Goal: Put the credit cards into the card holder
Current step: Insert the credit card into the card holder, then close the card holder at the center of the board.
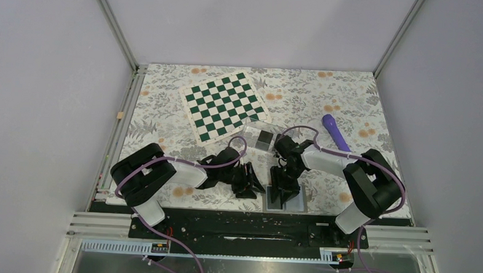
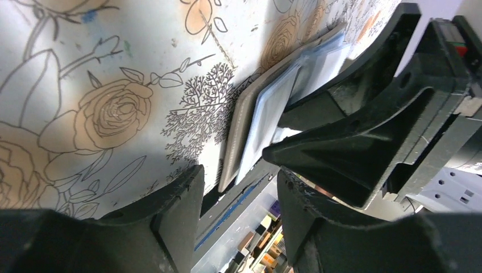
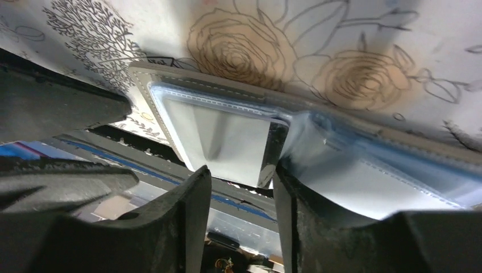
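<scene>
Both spread: left claw point(image 2: 239, 173) beside the wallet point(image 2: 267, 114) edge, right claw point(image 3: 241, 169) above it

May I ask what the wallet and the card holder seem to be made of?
Wallet: matte taupe, probably leather or imitation, given the stitched edge; inner sleeves look like glossy clear plastic. Card holder: clear hard plastic, likely acrylic; the tablecloth shows through.

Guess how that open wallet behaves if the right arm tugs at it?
The wallet probably flexes rather than lifting flat: its clear sleeve bulges up. The glossy plastic looks slippery for jaws. It seems thin and light and lies at the near edge of the table, so a push might slide it off.
</scene>
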`<state>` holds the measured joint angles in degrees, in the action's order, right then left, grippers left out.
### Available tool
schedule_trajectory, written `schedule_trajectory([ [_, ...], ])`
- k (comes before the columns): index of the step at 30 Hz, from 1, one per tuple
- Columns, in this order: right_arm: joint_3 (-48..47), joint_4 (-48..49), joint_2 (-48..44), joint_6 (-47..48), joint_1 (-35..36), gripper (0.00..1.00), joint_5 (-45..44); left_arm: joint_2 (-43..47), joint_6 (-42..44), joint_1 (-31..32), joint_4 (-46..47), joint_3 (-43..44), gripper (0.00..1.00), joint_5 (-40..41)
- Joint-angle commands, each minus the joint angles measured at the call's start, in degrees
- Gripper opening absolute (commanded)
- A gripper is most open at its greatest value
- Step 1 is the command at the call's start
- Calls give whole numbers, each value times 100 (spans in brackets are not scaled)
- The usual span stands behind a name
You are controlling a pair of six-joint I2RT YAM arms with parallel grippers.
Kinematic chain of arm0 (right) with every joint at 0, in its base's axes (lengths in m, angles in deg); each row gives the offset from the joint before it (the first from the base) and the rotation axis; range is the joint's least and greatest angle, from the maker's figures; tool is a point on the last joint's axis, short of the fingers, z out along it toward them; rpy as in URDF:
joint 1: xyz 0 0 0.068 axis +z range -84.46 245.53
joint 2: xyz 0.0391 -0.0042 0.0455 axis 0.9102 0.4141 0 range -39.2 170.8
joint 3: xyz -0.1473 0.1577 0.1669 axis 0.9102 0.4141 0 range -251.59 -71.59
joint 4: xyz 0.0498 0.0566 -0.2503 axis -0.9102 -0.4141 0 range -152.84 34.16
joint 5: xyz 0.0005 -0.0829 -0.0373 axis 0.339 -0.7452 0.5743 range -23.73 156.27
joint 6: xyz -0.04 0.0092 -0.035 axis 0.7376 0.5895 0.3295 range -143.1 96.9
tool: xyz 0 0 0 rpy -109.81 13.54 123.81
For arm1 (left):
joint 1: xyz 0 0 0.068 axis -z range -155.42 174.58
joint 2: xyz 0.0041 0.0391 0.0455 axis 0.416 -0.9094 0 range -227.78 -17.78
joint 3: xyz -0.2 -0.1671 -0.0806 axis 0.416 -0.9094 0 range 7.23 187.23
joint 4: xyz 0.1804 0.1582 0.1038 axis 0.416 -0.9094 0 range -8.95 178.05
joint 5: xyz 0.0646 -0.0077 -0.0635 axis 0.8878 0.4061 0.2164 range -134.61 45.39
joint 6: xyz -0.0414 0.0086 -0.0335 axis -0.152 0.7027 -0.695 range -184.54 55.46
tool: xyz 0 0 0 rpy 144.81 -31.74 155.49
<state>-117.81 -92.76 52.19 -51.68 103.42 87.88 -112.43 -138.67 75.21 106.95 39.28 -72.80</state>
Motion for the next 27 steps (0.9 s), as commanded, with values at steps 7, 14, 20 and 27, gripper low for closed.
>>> schedule_trajectory([
  [7,-302,433,265,-175,159,36,585,-46,-127,15,690,-151,50,-146],
  [14,-107,561,357,-166,159,35,592,-51,-307,9,1608,-136,43,-492],
  [20,-89,651,368,-180,159,36,619,-131,-483,81,2392,-23,38,-850],
  [27,-120,692,390,-219,162,37,670,-335,-257,208,1952,93,38,-747],
])
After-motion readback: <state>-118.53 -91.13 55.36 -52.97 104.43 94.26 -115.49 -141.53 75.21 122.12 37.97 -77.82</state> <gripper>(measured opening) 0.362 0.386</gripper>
